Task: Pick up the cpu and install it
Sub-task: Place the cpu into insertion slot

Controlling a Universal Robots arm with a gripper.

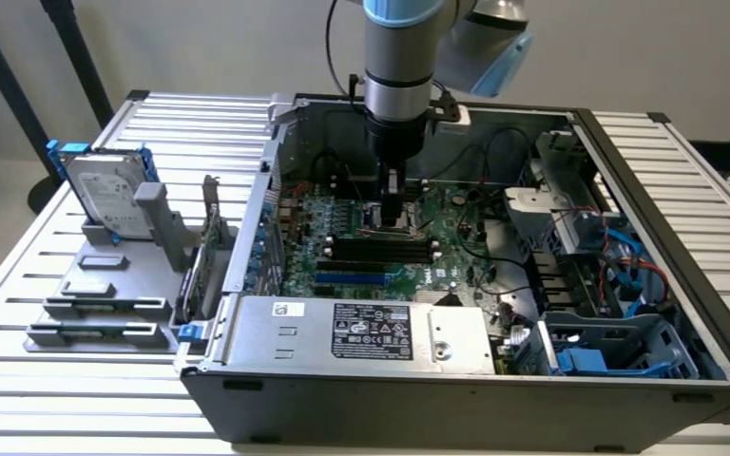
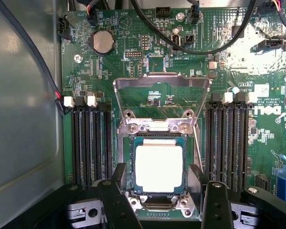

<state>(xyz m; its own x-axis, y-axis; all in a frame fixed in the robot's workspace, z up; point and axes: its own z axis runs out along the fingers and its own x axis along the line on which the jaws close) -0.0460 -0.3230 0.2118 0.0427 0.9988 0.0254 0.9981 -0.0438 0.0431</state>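
The cpu (image 2: 158, 168), a small square chip with a silver top and a thin pale rim, lies flat in the motherboard's socket (image 2: 158, 202). The socket's metal load plate (image 2: 162, 82) is flipped up and open behind it. My gripper (image 2: 157, 175) is open, with one black finger (image 2: 118, 174) on each side of the chip and a small gap to its edges. In the exterior view my gripper (image 1: 394, 204) reaches straight down into the open computer case (image 1: 669, 285), just above the green motherboard (image 1: 448, 256).
Black memory slots (image 2: 90, 143) flank the socket on both sides, and black cables (image 2: 190, 45) cross the board beyond it. A silver box with a black label (image 1: 365, 332) fills the left part of the case's front. A hard drive in a blue frame (image 1: 105, 195) stands on a grey fixture (image 1: 99, 313) at the exterior view's left.
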